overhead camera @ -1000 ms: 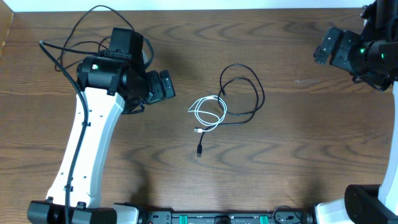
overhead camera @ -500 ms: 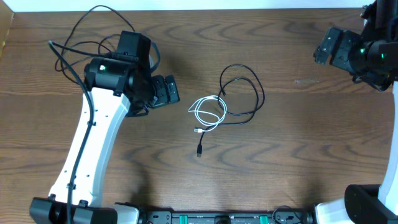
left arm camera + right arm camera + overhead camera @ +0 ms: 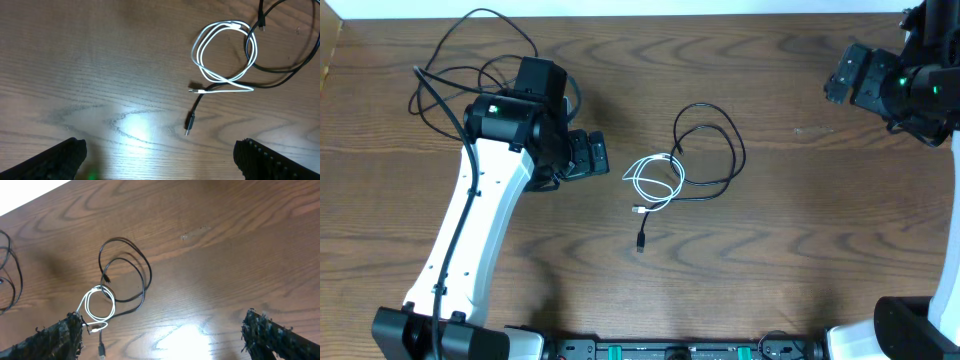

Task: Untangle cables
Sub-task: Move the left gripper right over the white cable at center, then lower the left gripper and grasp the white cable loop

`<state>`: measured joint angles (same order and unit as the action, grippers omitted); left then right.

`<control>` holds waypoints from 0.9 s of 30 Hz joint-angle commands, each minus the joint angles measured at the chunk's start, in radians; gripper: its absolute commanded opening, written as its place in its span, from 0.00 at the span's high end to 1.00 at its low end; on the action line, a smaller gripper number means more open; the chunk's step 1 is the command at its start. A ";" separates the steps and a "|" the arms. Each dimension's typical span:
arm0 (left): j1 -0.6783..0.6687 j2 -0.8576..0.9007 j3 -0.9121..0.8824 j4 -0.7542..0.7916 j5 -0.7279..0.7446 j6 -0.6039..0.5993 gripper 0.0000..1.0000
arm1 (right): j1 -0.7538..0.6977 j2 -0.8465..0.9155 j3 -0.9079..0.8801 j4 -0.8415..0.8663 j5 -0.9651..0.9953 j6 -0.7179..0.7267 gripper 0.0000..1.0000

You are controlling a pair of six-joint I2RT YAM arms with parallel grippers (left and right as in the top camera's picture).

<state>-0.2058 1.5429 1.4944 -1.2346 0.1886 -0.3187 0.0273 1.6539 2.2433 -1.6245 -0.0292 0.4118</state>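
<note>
Left gripper (image 3: 588, 155) has edged closer to the cables (image 3: 672, 162), fingers spread wide, holding nothing. Right gripper (image 3: 845, 78) hasn't moved, also wide and empty. Cables sit looped together mid-table (image 3: 800, 250), untouched, so it's only the approach.

The right gripper (image 3: 161, 316) hangs over a dark brown wooden table (image 3: 240, 265), its jaws spread wide with nothing between them. Its two black fingers (image 3: 57, 337) fill the lower corners of the frame. Left of centre, a thin black cable (image 3: 149, 275) lies in loose, overlapping loops, with one small plug end resting inside them. Just below it sits a white cable (image 3: 89, 311), wound into a small double coil. The black cable crosses the coil's upper right edge, then runs down to a plug at the bottom edge. A pale scuff (image 3: 195, 234) marks the wood further right. A dark wire (image 3: 19, 275) curves along the left edge, well apart from the cables. Glare brightens the wood near the bottom.
</note>
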 commanded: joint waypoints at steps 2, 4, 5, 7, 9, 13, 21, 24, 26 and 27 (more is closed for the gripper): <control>-0.003 0.006 -0.006 -0.006 0.002 0.022 0.01 | 0.000 0.001 0.000 0.000 0.004 -0.009 0.01; -0.003 0.006 -0.006 -0.011 0.002 0.022 0.01 | 0.000 0.001 0.000 0.000 0.004 -0.009 0.01; -0.003 0.006 -0.006 -0.012 0.002 0.023 0.01 | 0.000 0.001 0.000 0.001 0.004 -0.009 0.01; -0.003 0.006 -0.006 -0.011 0.002 0.023 0.01 | 0.000 0.001 0.000 0.009 -0.006 -0.008 0.01; -0.003 0.006 -0.006 -0.009 0.002 0.022 0.01 | 0.000 0.001 0.000 0.008 -0.009 0.015 0.01; -0.003 0.006 -0.006 0.002 0.002 0.017 0.01 | 0.000 0.001 0.000 0.003 -0.060 0.043 0.01; -0.003 0.013 -0.006 0.037 0.036 -0.081 0.01 | 0.060 0.011 -0.024 0.001 -0.207 -0.076 0.01; -0.010 0.033 -0.008 0.048 0.097 -0.099 0.00 | 0.116 0.026 -0.058 0.005 -0.189 -0.084 0.01; -0.027 0.052 -0.008 0.056 0.105 -0.114 0.00 | 0.157 0.035 -0.097 0.026 -0.183 -0.084 0.01; -0.039 0.063 -0.008 0.064 0.104 -0.131 0.00 | 0.172 0.038 -0.116 0.037 -0.178 -0.084 0.01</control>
<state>-0.2176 1.5669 1.4944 -1.1778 0.2516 -0.4007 0.1581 1.6642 2.1742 -1.6009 -0.1959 0.3618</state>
